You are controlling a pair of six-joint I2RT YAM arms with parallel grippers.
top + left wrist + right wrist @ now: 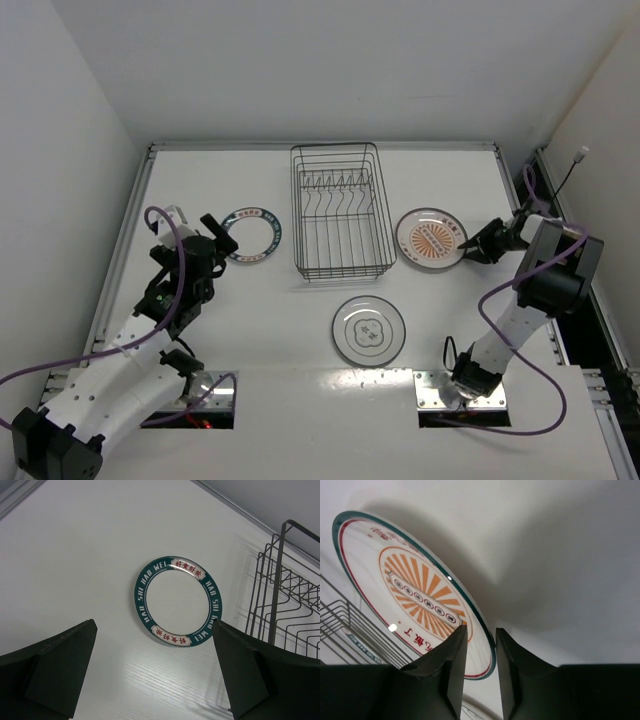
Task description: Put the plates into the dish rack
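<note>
Right wrist view: right pincer clamped on orange plate rim; left wrist view: left pincer apart, facing blue-rimmed plate.

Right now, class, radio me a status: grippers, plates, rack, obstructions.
Left gripper open, facing blue-rimmed plate. Right gripper astride orange plate rim, grip unclear. Ringed plate untouched; dish rack empty. Nothing between plates and rack.

bright even overhead light, soft shadows, small glare spots on orange-centred plate.
</note>
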